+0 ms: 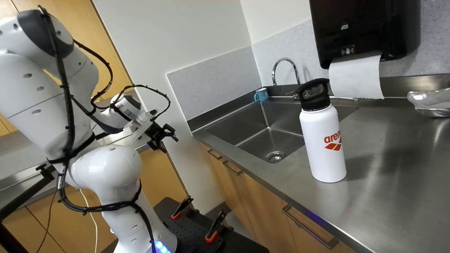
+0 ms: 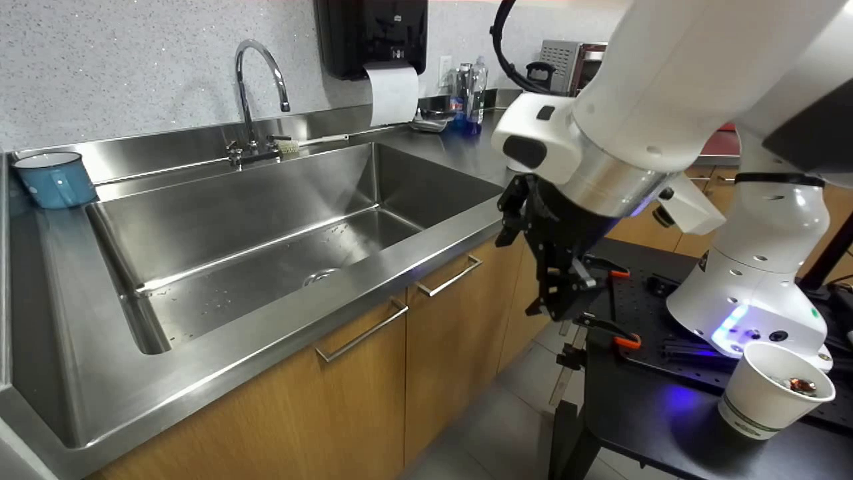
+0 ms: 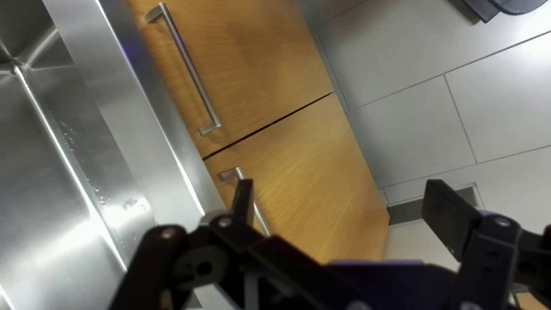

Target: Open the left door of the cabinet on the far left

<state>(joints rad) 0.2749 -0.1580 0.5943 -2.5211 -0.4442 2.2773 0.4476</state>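
A black pincer (image 3: pixel 340 187) hung before a wooden cabinet (image 1: pixel 246 200), its fingers (image 3: pixel 443 211) spread wide with nothing between them. The left door (image 2: pixel 333 407), the one to be opened, was closed beneath the sink (image 2: pixel 266 213), its metal handle (image 2: pixel 365 335) close to the right door (image 2: pixel 456 360). In the wrist view, a finger partly hid a handle that seemed to be the left one. Doing the reach well likely meant setting the fingers astride the handle, one tucked behind it, clear of the steel surface (image 2: pixel 286 327) above, then pulling outward in an arc, since the door probably swung from its left edge. Among containers, a paper cup (image 2: pixel 766 380) on a black surface (image 2: pixel 666 420) held shiny, coppery bits (image 2: pixel 802 386); the sink's floor was lightly speckled; what a blue mug (image 2: pixel 56 183) and a capped white bottle (image 1: pixel 321 140) held could not be seen.
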